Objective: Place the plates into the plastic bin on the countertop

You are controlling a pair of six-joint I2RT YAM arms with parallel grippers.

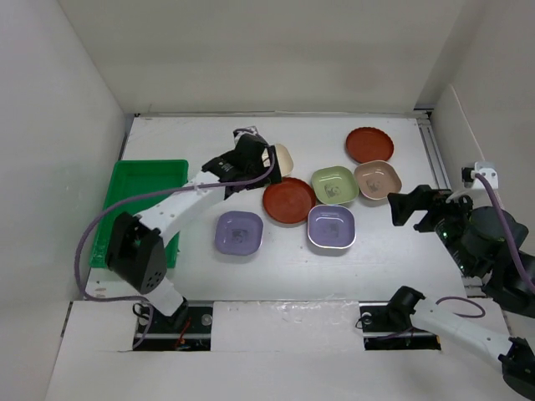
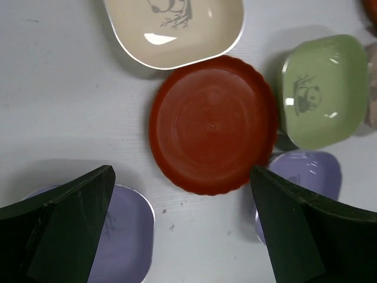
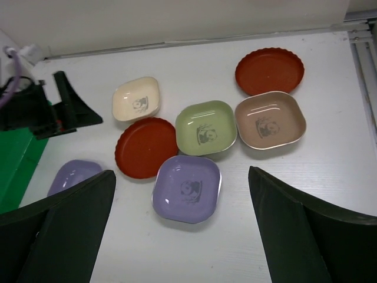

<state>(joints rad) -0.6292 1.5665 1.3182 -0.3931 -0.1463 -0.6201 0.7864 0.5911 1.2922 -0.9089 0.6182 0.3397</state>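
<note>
Seven plates lie on the white countertop: a red-brown one mid-table, a cream one behind it, lavender ones, a light green one, a tan-pink one and a second red-brown one. The green plastic bin sits at the left; its visible part holds nothing. My left gripper hovers open above the red-brown plate and cream plate, holding nothing. My right gripper hangs open and empty right of the plates, facing the lavender plate.
White walls enclose the countertop on the left, back and right. A metal rail runs along the right edge. The left arm's purple cable loops over the bin's near side.
</note>
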